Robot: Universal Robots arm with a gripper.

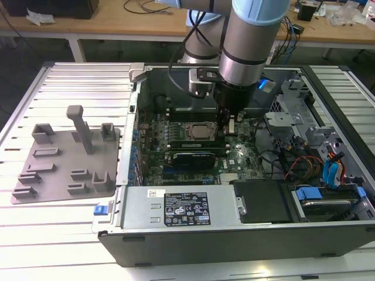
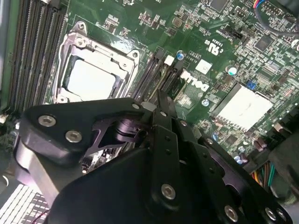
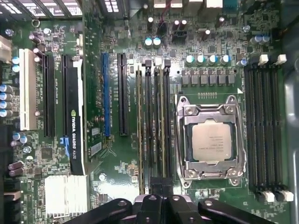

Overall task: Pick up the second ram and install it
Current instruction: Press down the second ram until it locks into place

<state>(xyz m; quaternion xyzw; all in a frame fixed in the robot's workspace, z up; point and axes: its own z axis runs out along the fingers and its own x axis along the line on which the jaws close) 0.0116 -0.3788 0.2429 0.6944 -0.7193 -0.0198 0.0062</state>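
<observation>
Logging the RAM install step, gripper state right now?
Gripper: closed and empty; it sits low over the black memory slots beside the square silver processor chip, with a thin green stick standing in the slots.

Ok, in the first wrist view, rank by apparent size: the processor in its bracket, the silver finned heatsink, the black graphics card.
1. Black graphics card, longest.
2. Processor in its bracket.
3. Silver finned heatsink.

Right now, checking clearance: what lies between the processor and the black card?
In the first wrist view: the memory slots, a black expansion slot and a blue one.
</observation>
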